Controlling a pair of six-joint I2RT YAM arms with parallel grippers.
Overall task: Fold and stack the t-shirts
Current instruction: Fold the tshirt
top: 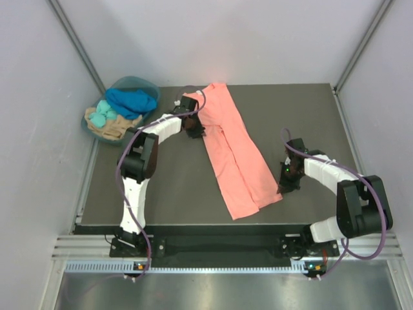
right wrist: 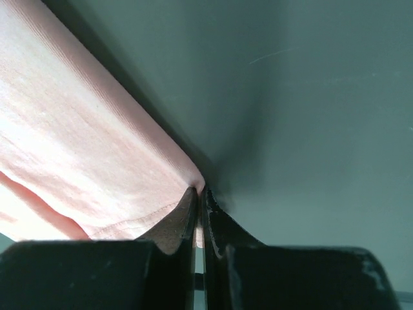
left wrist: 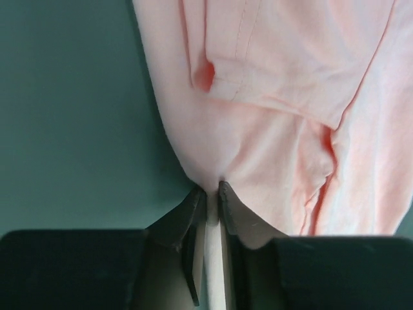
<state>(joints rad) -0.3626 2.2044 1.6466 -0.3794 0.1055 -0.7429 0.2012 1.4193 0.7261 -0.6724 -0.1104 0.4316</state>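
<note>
Pinching opposite ends of the salmon-pink t-shirt (top: pixel 235 155), both arms grip cloth. The left jaws are clamped on a bunched edge at its far end. The right jaws are pressed together on the near right corner by the hem. The shirt lies on the counter (top: pixel 161 194) as a long diagonal strip, apparently doubled lengthwise. It looks light, thin and limp, so it will likely sag and crease between grips; corners and stitched hems should give the surest hold. The blue t-shirt (top: pixel 132 100), turquoise t-shirt (top: pixel 100 117) and tan t-shirt (top: pixel 113 130) sit heaped in the teal basket (top: pixel 152 86) at the counter's far left corner.
</note>
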